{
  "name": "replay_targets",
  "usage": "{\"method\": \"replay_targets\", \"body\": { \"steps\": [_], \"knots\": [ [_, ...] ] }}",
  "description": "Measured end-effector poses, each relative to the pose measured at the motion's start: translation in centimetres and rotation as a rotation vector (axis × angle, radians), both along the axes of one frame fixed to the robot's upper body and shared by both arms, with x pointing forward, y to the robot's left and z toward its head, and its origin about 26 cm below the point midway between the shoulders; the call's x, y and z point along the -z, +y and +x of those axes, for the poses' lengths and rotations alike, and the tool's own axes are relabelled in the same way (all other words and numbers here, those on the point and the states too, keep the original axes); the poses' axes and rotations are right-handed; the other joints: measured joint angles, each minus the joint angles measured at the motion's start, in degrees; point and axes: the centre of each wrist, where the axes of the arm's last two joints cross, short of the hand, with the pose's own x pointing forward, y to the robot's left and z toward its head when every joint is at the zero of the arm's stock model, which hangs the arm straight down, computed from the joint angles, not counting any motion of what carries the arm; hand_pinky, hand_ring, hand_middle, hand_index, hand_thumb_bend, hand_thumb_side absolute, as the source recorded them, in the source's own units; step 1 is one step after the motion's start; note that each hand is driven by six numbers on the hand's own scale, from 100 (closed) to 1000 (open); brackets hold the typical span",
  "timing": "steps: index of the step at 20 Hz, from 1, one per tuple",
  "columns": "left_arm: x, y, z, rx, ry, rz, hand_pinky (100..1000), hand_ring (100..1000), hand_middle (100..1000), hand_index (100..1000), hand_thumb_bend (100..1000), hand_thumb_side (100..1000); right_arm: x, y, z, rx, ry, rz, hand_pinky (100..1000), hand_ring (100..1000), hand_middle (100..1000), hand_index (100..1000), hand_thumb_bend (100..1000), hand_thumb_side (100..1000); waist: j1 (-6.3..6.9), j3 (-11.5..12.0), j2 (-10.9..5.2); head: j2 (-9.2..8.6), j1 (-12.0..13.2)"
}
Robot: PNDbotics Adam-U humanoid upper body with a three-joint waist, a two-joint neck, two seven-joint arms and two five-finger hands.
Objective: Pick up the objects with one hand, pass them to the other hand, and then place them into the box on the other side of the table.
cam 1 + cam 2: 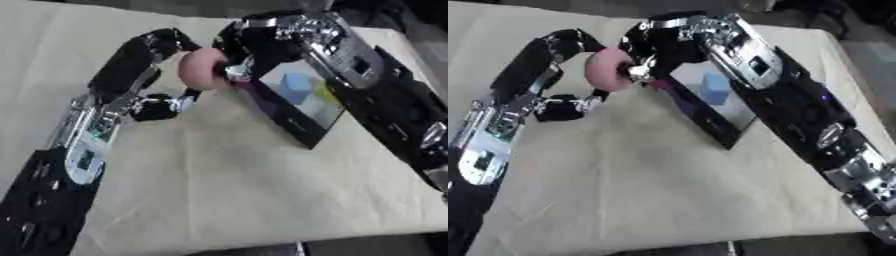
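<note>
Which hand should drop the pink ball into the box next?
Right, probably. The pink ball sits between both hands at handover; the right hand touches it and hangs directly beside the box on the robot's right. The left hand is farther from the box.

Your tabletop is covered by a cream cloth, creased in soft folds toward its near edge and lying askew in both eye views. Past the far edge, behind the hands, you see only a dark band of room with no detail you can make out. To the right of the right hand, beyond the cloth's side edge, a strip of grey floor shows in the right eye view. Along the near edge the surround is dark. The light is even and soft, with faint shadows on the cloth.
</note>
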Motion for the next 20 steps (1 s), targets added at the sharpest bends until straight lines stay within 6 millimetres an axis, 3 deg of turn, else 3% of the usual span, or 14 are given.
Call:
{"method": "replay_targets", "body": {
  "steps": [3, 7, 13, 20],
  "knots": [
    [0.0, 0.0, 0.0, -0.046, -0.022, -0.007, 763, 744, 713, 825, 556, 348, 0.0, 0.0, -0.1, -0.005, 0.004, 0.001, 481, 579, 318, 487, 100, 100, 0.00, 0.0, 0.00, 0.00, 0.0],
    [0.1, 0.0, 0.0, -0.118, -0.054, -0.022, 773, 754, 728, 839, 635, 424, 0.1, -0.1, -0.1, -0.005, 0.005, 0.002, 479, 579, 316, 485, 100, 100, 0.00, -0.1, 0.00, 0.00, -0.1],
    [0.5, 0.1, 0.1, -0.167, -0.068, -0.027, 774, 755, 727, 840, 681, 487, 0.2, -0.3, -0.1, 0.007, 0.005, 0.008, 478, 580, 317, 487, 100, 100, 0.00, -0.4, 0.00, 0.00, -0.4],
    [1.4, 0.6, 0.1, -0.166, -0.058, -0.032, 766, 747, 716, 831, 666, 483, -0.1, -1.4, -0.2, 0.062, -0.013, 0.033, 471, 581, 318, 490, 100, 100, 0.00, -1.0, 0.00, 0.00, -0.5]
  ]
}}
